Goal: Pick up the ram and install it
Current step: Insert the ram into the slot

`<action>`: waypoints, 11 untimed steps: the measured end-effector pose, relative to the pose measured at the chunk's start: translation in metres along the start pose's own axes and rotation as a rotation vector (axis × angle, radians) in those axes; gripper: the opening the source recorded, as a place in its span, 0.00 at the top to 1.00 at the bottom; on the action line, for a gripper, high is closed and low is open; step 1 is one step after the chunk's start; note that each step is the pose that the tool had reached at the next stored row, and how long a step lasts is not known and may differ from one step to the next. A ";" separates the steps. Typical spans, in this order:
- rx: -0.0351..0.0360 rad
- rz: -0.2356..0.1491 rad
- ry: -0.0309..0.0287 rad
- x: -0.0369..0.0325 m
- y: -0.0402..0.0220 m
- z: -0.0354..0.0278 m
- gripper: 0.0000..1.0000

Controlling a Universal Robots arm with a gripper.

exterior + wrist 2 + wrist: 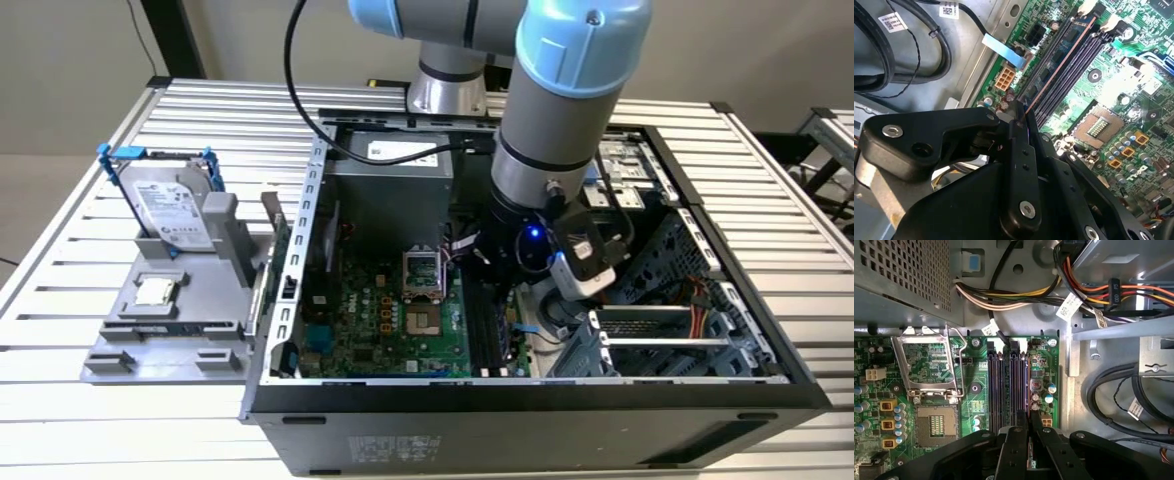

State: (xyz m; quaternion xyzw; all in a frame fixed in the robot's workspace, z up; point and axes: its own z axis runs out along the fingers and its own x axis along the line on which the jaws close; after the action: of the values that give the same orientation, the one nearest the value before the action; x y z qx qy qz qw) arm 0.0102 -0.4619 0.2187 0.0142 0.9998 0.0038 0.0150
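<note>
The ram (1060,54) is a thin bluish-green stick with black chips. It stands edge-on in the outermost of the black memory slots (999,385) on the green motherboard (387,310). In both wrist views my gripper (1028,429) is at the stick's near end, with the black fingers (1021,150) pressed close on either side of it. In the exterior view the gripper (505,305) reaches down inside the open computer case, just to the exterior view's right of the processor socket (424,322).
A silver hard drive (171,205) and a small square processor chip (156,291) sit on a grey fixture (160,345) outside the case. Bundled power cables (1004,295), thick black cables (904,55) and the drive cage (667,330) crowd around the slots.
</note>
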 end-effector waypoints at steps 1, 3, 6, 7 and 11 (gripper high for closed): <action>-0.0003 0.000 -0.0001 0.0000 0.0001 0.0001 1.00; -0.0003 0.000 -0.0001 0.0002 0.0001 0.0001 1.00; -0.0005 0.002 -0.0002 0.0011 0.0000 0.0001 1.00; -0.0005 0.002 -0.0003 0.0017 0.0000 0.0000 1.00; -0.0006 0.006 -0.0002 0.0025 0.0000 0.0001 1.00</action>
State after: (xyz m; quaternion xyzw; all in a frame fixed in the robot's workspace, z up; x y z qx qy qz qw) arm 0.0077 -0.4618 0.2186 0.0171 0.9997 0.0041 0.0150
